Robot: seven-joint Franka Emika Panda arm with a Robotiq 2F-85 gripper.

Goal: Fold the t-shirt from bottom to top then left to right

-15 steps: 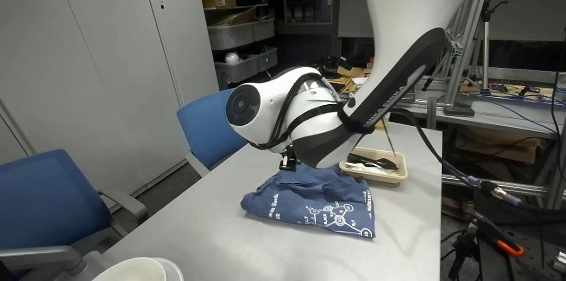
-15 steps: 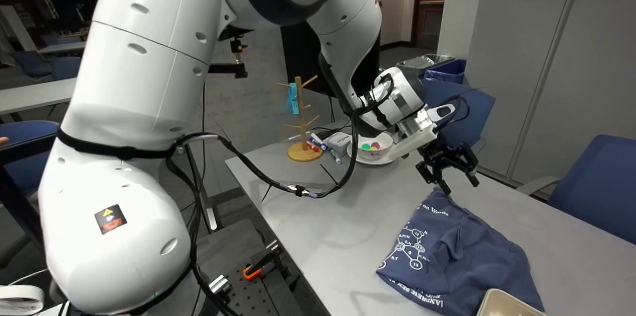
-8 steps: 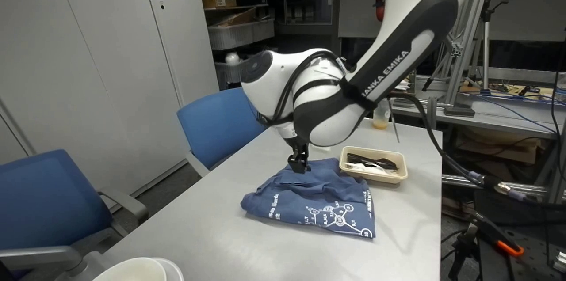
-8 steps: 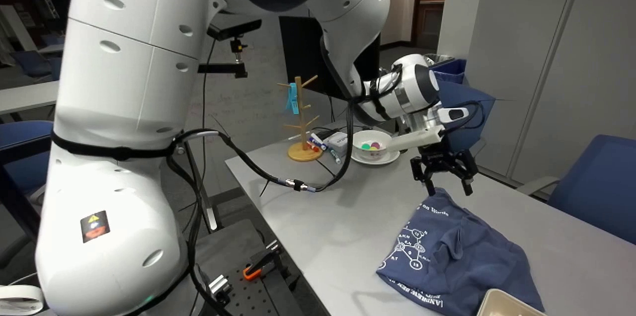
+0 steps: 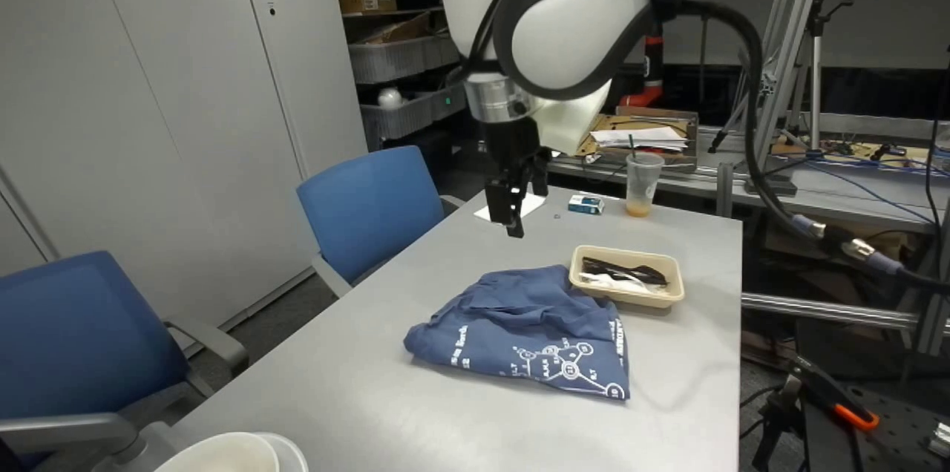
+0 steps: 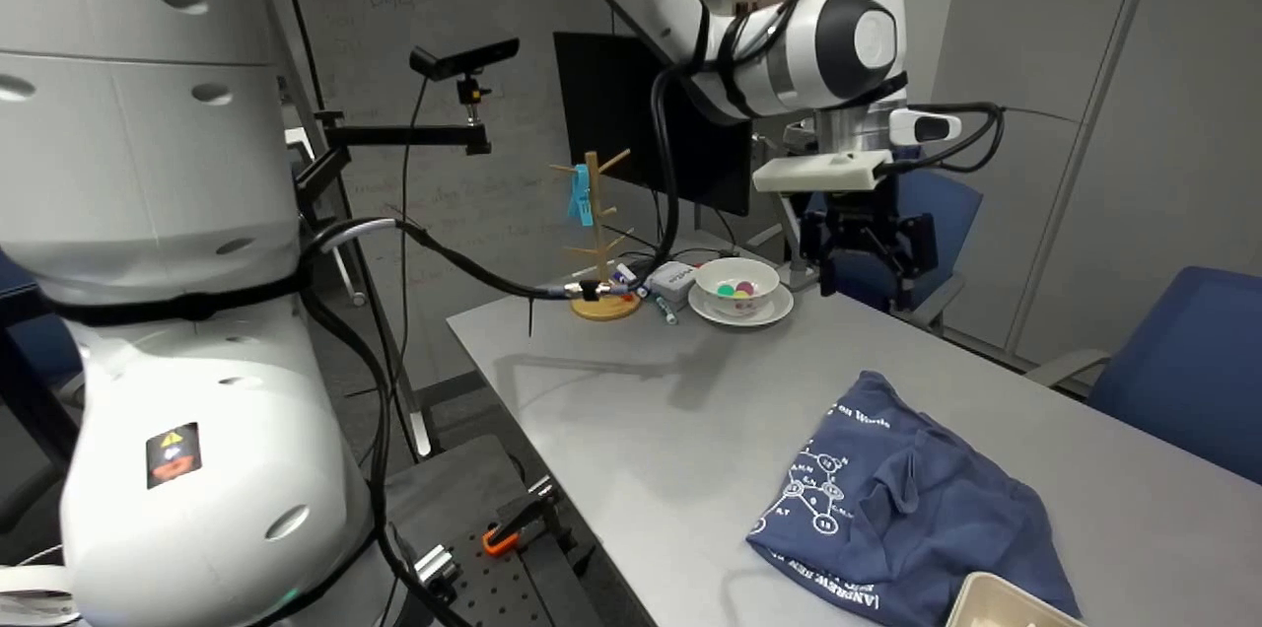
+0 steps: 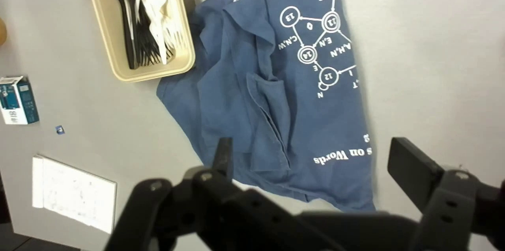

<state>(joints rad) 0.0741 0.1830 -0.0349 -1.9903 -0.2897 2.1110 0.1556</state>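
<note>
On the pale table [image 5: 349, 405], the navy t-shirt [image 6: 927, 509] is being shown lying low and flat, rumpled at the middle, and in both exterior views it is being found at 6 o'clock from the gripper [image 6: 866, 284], below it and well apart. Over to the wrist view: most of the cloth is being framed between 11 and 12 o'clock from the gap between the fingers [image 7: 412, 172], its tapered corner is being pointed between 5 and 6, and its long axis is being drawn from there up to 12. The tray [image 5: 623, 297] is being seen just beside the cloth, at its 10 o'clock; whether they are touching is not being made clear. The fingers are being held wide apart, nothing being gripped. By the straight edge at 3 o'clock, where the lettering [image 7: 342, 156] is being cut off, a first fold is being suggested; an end of that long axis is probably being called for next, the tapered corner being favoured by nearness.
</note>
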